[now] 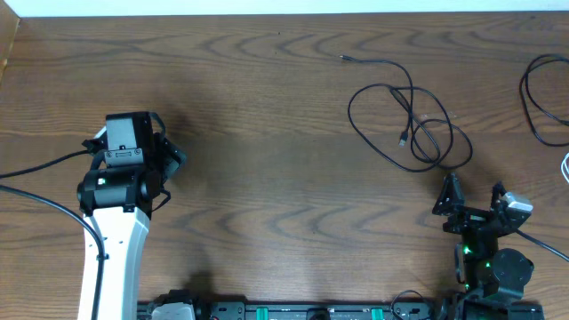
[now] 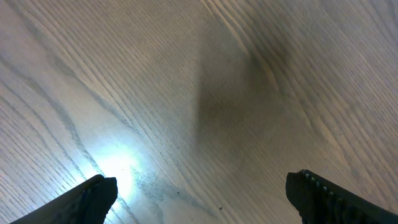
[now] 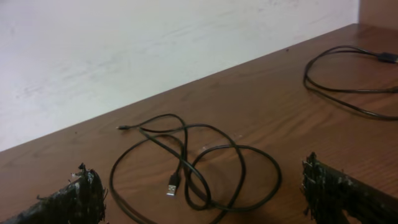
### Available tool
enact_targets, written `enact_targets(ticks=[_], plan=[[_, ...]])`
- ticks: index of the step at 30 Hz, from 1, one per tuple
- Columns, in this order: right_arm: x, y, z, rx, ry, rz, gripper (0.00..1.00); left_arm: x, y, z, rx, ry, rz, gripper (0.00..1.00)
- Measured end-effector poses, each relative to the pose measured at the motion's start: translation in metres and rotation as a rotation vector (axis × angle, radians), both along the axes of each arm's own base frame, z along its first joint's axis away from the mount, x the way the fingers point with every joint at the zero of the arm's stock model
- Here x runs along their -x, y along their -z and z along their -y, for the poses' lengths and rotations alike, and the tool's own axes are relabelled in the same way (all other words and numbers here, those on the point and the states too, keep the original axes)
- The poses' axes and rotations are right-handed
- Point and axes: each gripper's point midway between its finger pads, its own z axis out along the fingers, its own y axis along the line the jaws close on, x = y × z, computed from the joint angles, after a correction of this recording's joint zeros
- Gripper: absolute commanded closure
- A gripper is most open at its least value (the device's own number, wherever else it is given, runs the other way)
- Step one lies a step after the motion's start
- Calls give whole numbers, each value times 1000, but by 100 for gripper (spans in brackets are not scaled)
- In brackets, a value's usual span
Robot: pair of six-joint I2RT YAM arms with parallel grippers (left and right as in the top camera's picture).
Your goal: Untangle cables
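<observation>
- Brown wood-grain bench [image 1: 267,107] carries the cables on its right half.
- One black cable [image 1: 409,116] lies in loose, overlapping loops just ahead of the right gripper [image 1: 473,197]. Its USB plug [image 3: 173,185] rests among the loops.
- A second black cable [image 1: 524,93] curls at the bench's right edge, apart from the first. A sliver of white cord [image 1: 565,167] shows at the frame edge nearby.
- Right gripper: jaws wide apart, holding nothing, near the loops but not touching them.
- Left gripper [image 2: 200,199] hovers over the wood on the left side, far from the cables, jaws spread and holding nothing.
</observation>
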Motion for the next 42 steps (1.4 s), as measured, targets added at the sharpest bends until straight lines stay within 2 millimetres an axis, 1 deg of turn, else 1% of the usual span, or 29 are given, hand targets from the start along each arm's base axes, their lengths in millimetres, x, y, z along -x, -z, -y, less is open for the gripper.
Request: enact_targets(ticks=[10, 24, 31, 42], plan=[[1, 0, 7, -9, 41, 2, 1, 0, 0, 0, 0, 0, 0, 6], [1, 1, 9, -26, 54, 3, 1, 0, 0, 0, 0, 0, 0, 6], [-1, 1, 0, -27, 17, 2, 1, 0, 0, 0, 0, 0, 0, 6], [-1, 1, 0, -26, 17, 2, 1, 0, 0, 0, 0, 0, 0, 6]])
